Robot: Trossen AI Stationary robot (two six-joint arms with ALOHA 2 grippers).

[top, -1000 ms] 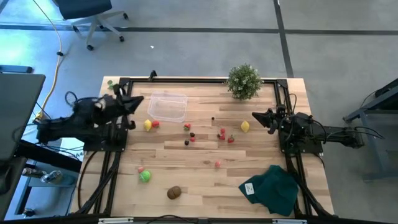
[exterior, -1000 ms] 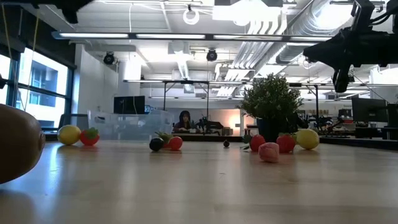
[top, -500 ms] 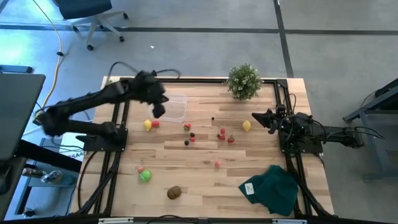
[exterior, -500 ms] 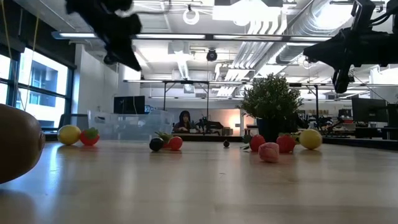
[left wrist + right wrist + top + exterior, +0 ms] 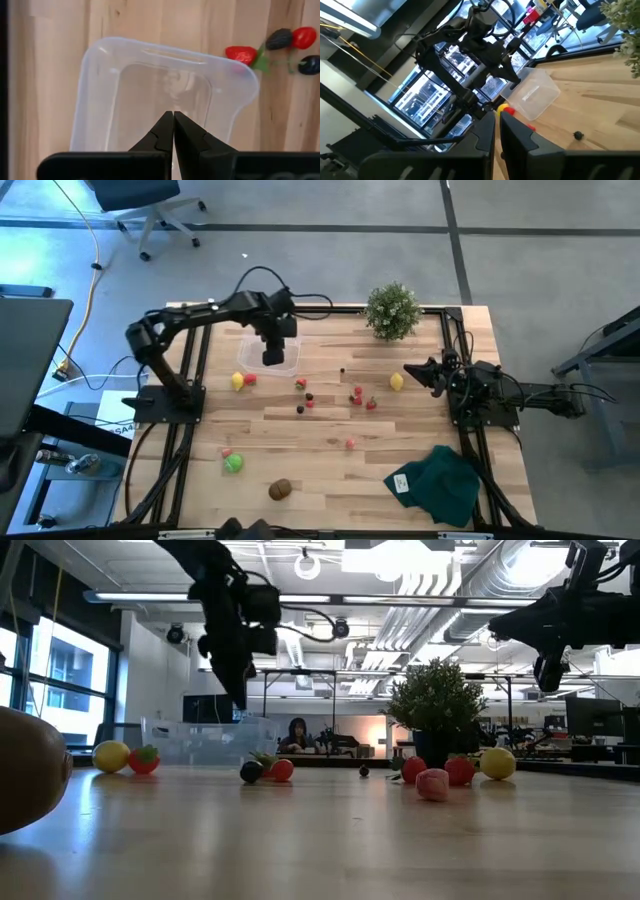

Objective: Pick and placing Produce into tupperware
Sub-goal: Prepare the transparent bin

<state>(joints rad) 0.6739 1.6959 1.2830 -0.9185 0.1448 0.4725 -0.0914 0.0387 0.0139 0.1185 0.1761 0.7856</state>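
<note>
Clear tupperware (image 5: 268,351): far left part of the wooden table (image 5: 330,465), empty.
Left gripper (image 5: 272,355): over the tupperware, fingers pressed together.
Produce (image 5: 306,396): scattered on the table, between both arms.
Right gripper (image 5: 409,370): beside a lemon (image 5: 396,382), fingers nearly together.

An open-plan office or lab: exposed ceiling ducts (image 5: 440,580), strip lights (image 5: 150,597), big windows (image 5: 60,680), rows of desks (image 5: 560,755), an office chair (image 5: 140,205) on concrete floor.
</note>
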